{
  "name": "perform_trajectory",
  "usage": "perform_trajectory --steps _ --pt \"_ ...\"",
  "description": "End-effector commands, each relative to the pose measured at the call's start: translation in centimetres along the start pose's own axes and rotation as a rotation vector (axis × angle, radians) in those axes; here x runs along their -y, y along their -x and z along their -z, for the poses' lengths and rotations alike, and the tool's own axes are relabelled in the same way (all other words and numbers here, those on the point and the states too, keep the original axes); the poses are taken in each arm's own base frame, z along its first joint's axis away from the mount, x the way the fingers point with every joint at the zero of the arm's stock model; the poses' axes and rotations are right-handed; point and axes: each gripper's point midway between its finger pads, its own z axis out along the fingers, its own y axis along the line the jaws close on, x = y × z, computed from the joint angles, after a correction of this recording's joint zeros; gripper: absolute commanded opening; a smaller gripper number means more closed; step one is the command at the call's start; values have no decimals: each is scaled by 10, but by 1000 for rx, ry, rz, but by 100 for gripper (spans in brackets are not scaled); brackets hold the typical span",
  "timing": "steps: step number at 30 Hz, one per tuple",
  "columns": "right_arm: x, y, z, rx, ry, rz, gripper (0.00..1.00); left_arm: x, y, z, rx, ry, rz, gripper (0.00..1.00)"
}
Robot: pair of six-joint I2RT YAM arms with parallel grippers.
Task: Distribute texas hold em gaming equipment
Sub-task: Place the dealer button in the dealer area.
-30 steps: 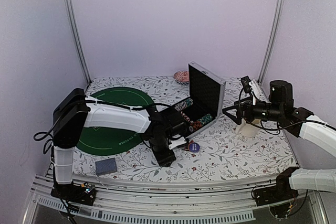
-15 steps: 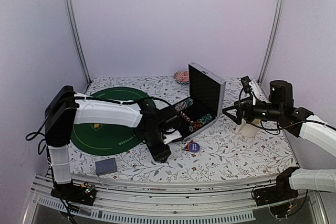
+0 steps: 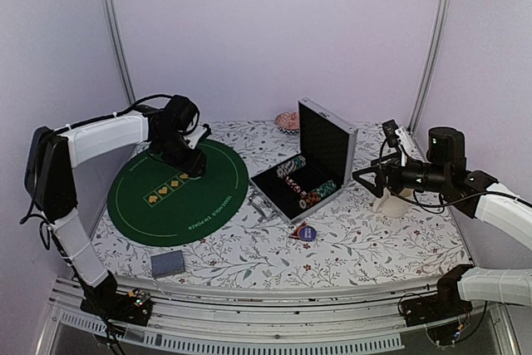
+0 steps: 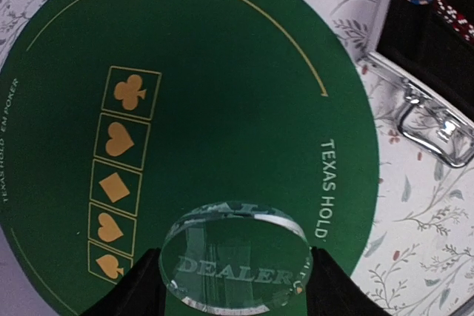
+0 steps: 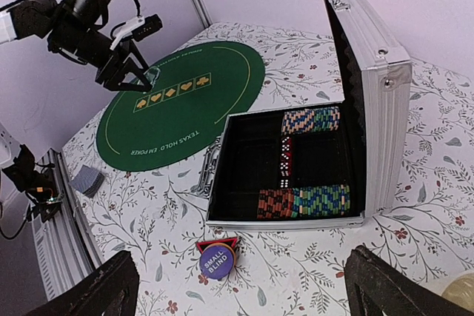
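Dealer button [image 4: 235,257]: clear acrylic disc, judged rigid, light and slick, so best pinched across its rim. Left gripper [image 4: 234,280] is clamped on it that way, over the green mat [image 4: 222,109] beside the suit boxes; contact with the mat unclear. Right gripper [image 5: 241,288] spread wide, empty.

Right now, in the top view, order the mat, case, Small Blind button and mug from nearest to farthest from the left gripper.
1. Mat: directly under the left gripper, which holds the Dealer button.
2. Case: to its right, mid-table.
3. Small Blind button: right, in front of the case.
4. Mug: far right side.
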Motion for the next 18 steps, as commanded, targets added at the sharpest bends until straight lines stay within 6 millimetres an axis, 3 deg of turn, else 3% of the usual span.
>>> perform_trajectory --steps 1,5,10,14,18 --pt "-7 5 4 18 24 11 99 -65 18 -3 65 84 130 31" --pt "-9 7 6 28 32 15 99 -149 2 -18 42 179 303 31" --pt "-10 8 7 38 36 16 99 -220 -30 -44 -19 244 448 30" --pt "-14 9 7 41 55 17 99 -243 -58 -78 -103 243 506 29" --pt "-16 8 7 39 67 16 99 -252 -62 -99 -119 210 534 28"
